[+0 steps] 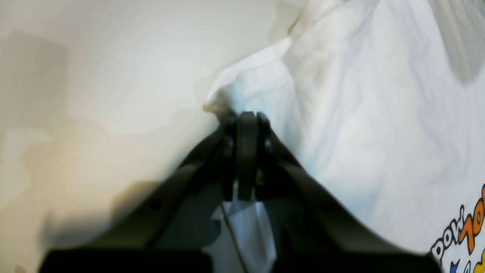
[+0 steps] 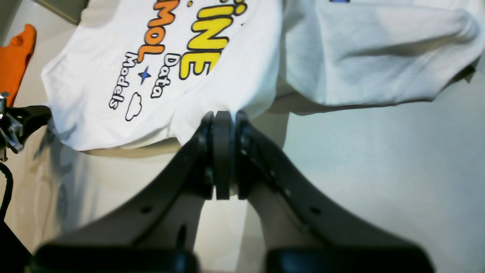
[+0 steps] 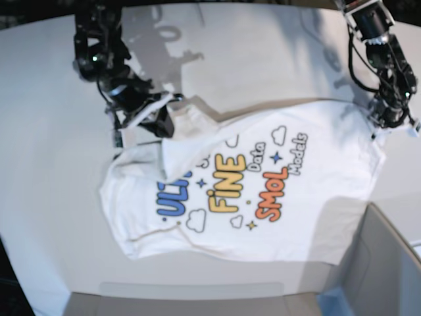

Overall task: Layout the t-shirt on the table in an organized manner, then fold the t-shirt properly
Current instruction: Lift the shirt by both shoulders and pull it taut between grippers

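The white t-shirt [image 3: 263, 191] lies print-up on the white table [image 3: 46, 112], its blue, yellow and orange letters showing. Its upper-left part is bunched and folded over. My right gripper [image 3: 156, 122] is at that bunched corner; in the right wrist view it [image 2: 223, 115] is shut on a part of the t-shirt [image 2: 227, 64], which is lifted off the table [image 2: 379, 170]. My left gripper [image 3: 388, 122] is at the shirt's right edge. In the left wrist view it [image 1: 246, 115] is shut on a raised corner of the t-shirt [image 1: 360, 113].
A grey box [image 3: 388, 263] with a blue corner stands at the front right, close to the shirt's lower edge. A flat cardboard strip [image 3: 191, 289] lies along the front. An orange item [image 2: 15, 57] sits beside the shirt in the right wrist view.
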You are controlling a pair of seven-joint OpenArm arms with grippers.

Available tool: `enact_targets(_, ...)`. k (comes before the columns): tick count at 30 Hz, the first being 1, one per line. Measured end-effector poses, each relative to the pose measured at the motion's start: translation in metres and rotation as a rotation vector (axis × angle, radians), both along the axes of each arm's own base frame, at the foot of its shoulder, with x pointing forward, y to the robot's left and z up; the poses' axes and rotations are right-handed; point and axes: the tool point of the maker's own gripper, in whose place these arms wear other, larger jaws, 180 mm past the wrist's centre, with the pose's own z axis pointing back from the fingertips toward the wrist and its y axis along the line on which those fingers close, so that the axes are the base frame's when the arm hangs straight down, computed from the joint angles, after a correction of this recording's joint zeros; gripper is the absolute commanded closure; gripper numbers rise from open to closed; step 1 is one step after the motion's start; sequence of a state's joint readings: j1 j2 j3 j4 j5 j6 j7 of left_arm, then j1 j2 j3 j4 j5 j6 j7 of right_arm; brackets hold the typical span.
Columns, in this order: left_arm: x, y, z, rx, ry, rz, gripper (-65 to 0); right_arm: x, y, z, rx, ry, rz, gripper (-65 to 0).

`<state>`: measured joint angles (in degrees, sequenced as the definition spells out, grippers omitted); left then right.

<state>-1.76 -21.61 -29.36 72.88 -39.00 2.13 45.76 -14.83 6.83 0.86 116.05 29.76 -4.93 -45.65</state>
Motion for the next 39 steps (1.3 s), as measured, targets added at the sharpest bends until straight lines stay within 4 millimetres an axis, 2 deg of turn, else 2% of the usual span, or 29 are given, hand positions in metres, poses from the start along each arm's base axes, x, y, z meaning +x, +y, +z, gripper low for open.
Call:
enact_targets(4,-0.006,0.007,0.002,-0.034,-0.021,0.046,0.0,0.005,-0.003,0.014,0.031,-0.09,-0.042,0.0)
enact_targets(9,-0.039,0.021,0.003,-0.098,-0.085,0.156,0.0,-0.011,-0.016,0.009,0.057,-0.14,-0.122,0.0)
enact_targets(12,-0.055,0.021,0.016,-0.076,-0.124,0.129,0.0,-0.01,-0.033,0.012,0.037,-0.179,-0.169,0.0)
enact_targets(17,-0.059,0.018,0.05,-0.053,-0.234,0.111,0.0,-0.019,-0.045,0.012,0.052,-0.214,-0.236,0.0)
enact_targets(19,-0.064,0.019,0.057,-0.031,-0.238,0.105,0.0,-0.023,-0.051,0.017,0.062,-0.259,-0.274,0.0)
enact_targets(24,-0.073,0.013,0.052,-0.036,-0.215,0.101,0.0,-0.034,-0.064,0.03,0.085,-0.363,-0.355,0.0)
enact_targets(27,-0.072,0.013,0.054,-0.034,-0.222,0.093,0.0,-0.039,-0.084,0.034,0.071,-0.403,-0.476,0.0)
enact_targets(33,-0.078,0.008,0.049,-0.056,-0.203,0.081,0.0,-0.059,-0.116,0.062,-0.123,-0.621,-0.599,0.0)
enact_targets(35,-0.081,0.011,0.05,-0.06,-0.216,0.1,0.0,-0.066,-0.119,0.071,-0.196,-0.689,-0.602,0.0)
enact_targets(39,-0.098,0.02,0.048,-0.068,-0.226,0.176,0.0,-0.072,-0.116,0.069,-0.241,-0.692,-0.575,0.0)
